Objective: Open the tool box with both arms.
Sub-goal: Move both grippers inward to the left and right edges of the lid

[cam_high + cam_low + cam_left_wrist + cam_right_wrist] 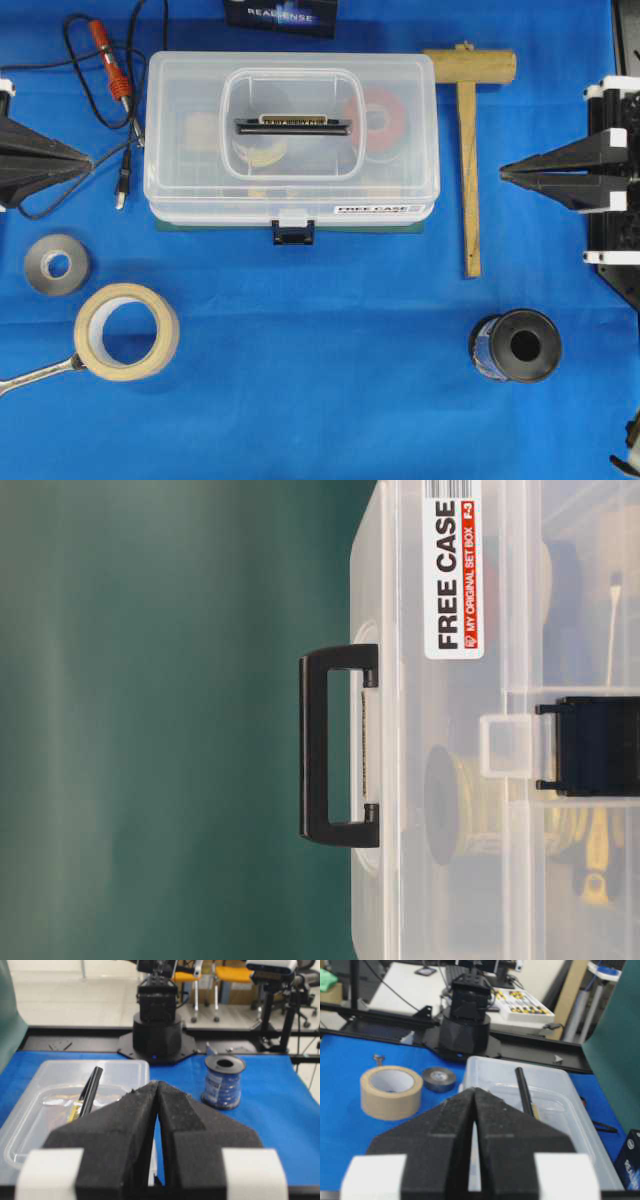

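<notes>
Inside latched tool box (290,125): wire spools (378,122)

Tabletop cover: a blue cloth (330,320) spreads over the tabletop, evenly lit, with faint creases.
Backdrop: a dark green panel (160,720) fills the table-level view; a green board (615,1055) stands ahead and to the right of the right tool.
Floor: pale and glossy (70,1000) beyond the tabletop's far edge, ahead of the left tool.
Furniture: orange-seated chairs (240,975) far ahead; a white desk (410,985) stands far ahead of the right tool.
</notes>
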